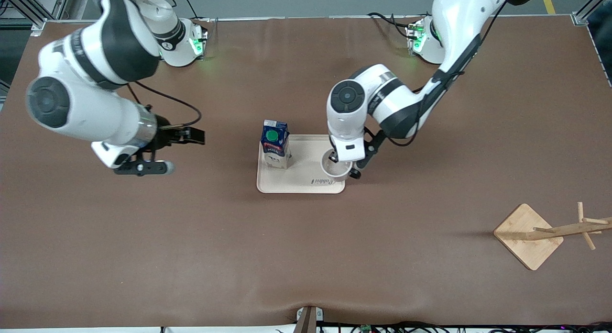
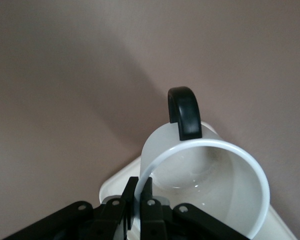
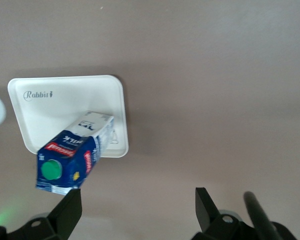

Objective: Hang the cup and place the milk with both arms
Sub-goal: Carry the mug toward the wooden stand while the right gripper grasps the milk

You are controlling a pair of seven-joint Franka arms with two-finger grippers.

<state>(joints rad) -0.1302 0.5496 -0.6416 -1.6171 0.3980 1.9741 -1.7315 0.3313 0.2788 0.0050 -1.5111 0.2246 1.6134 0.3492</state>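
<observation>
While the cup (image 1: 334,168) is held in the air over the cream tray (image 1: 306,185), its rim is being pinched by the left gripper (image 1: 340,157) — the two fingers (image 2: 145,207) are seen closed tight on the white wall in the left wrist view, one inside and one outside. The black handle (image 2: 184,111) is being shown at the rim away from the fingers. The milk (image 1: 276,144) is being kept upright on the same tray, at the end toward the right arm, apart from the cup. The right gripper (image 1: 165,151) is being held in the air over bare table toward the right arm's end, well apart from the tray — its jaws are spread wide and nothing is being gripped. A wooden rack (image 1: 550,233) is standing near the left arm's end, nearer the front camera than the tray.
</observation>
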